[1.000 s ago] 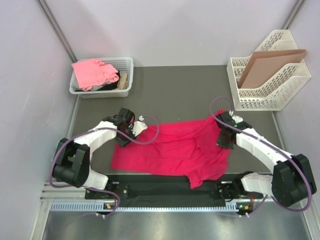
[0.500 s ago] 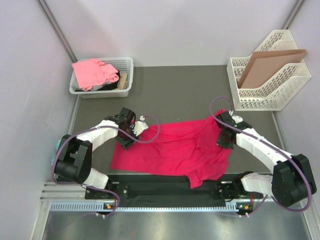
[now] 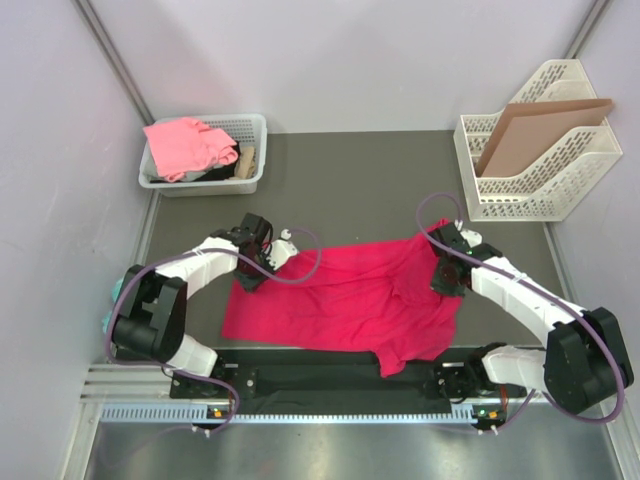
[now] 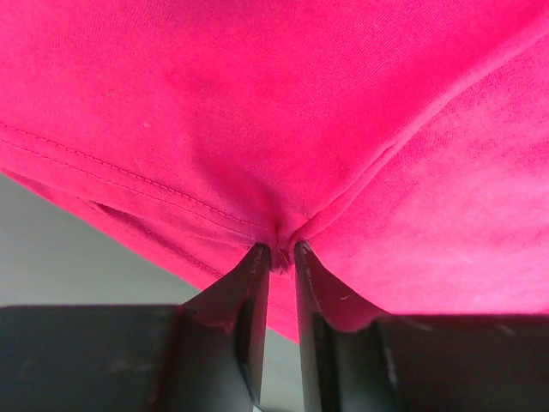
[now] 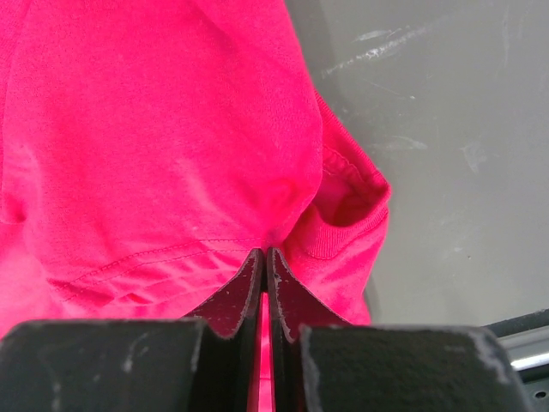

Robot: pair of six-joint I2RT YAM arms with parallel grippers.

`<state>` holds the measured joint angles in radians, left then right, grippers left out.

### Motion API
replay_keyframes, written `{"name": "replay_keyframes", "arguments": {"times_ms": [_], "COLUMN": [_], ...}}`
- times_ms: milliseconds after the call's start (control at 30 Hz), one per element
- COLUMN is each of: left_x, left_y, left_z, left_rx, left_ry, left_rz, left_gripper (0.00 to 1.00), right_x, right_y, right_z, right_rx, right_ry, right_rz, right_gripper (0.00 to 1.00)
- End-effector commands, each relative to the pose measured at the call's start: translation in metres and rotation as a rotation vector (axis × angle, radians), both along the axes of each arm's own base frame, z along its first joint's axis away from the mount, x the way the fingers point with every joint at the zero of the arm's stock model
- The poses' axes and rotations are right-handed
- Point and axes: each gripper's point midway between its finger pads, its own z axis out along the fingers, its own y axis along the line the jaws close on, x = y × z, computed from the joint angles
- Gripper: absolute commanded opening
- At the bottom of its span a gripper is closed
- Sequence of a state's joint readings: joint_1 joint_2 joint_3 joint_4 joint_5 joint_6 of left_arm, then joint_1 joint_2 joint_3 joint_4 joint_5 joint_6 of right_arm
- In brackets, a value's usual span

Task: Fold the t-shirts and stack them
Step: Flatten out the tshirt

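The crimson-red t-shirt point(image 3: 350, 300) lies spread and rumpled across the grey table between the arms. My left gripper point(image 3: 252, 272) is closing on its left edge; in the left wrist view the fingertips point(image 4: 255, 257) pinch a hemmed fold of red cloth point(image 4: 283, 129). My right gripper point(image 3: 446, 270) is shut on the shirt's right edge near the ribbed collar point(image 5: 343, 215); red cloth point(image 5: 171, 129) fills much of the right wrist view. The salmon-pink t-shirt point(image 3: 185, 145) lies bunched in the white basket point(image 3: 255, 130) at the back left.
A white file rack point(image 3: 545, 150) holding a brown cardboard sheet point(image 3: 535, 130) stands at the back right. Dark items lie in the basket beside the pink shirt. A black rail point(image 3: 320, 385) runs along the near table edge.
The left gripper has shifted slightly and is closing on the shirt's left edge. The right arm and the shirt's shape look nearly unchanged.
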<state>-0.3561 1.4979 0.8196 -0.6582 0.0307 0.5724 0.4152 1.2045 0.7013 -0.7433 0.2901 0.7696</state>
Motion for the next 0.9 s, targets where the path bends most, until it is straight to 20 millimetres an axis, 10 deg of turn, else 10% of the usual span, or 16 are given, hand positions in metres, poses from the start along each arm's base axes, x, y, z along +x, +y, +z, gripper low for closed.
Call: {"name": "replay_keyframes", "arguments": {"times_ms": [0,100,300,700,867], "left_x": [0.015,0.016,0.031,0.048,0.049], "left_y": [-0.010,-0.009,-0.005,0.028,0.053], "left_z": [0.009,0.014,0.059,0.181,0.272], "left_rx": [-0.038,-0.032,-0.017,0.060,0.087], "left_ry": [-0.039,-0.041,-0.135,-0.478,-0.764], "left_rz": [-0.004,-0.012,-0.024,0.045,0.121], "left_gripper": [0.19,0.00,0.00,0.00,0.00], "right_x": [0.010,0.011,0.021,0.043,0.025], "right_y": [0.004,0.005,0.001,-0.008,-0.015], "right_z": [0.011,0.013,0.043,0.231,0.308], "right_rx": [0.006,0.008,-0.022,0.001,0.049], "right_ry": [-0.046,-0.051,-0.102,-0.488,-0.710], "right_rz": [0.014,0.017,0.033,0.084,0.139], "right_gripper": [0.00,0.00,0.00,0.00,0.00]}}
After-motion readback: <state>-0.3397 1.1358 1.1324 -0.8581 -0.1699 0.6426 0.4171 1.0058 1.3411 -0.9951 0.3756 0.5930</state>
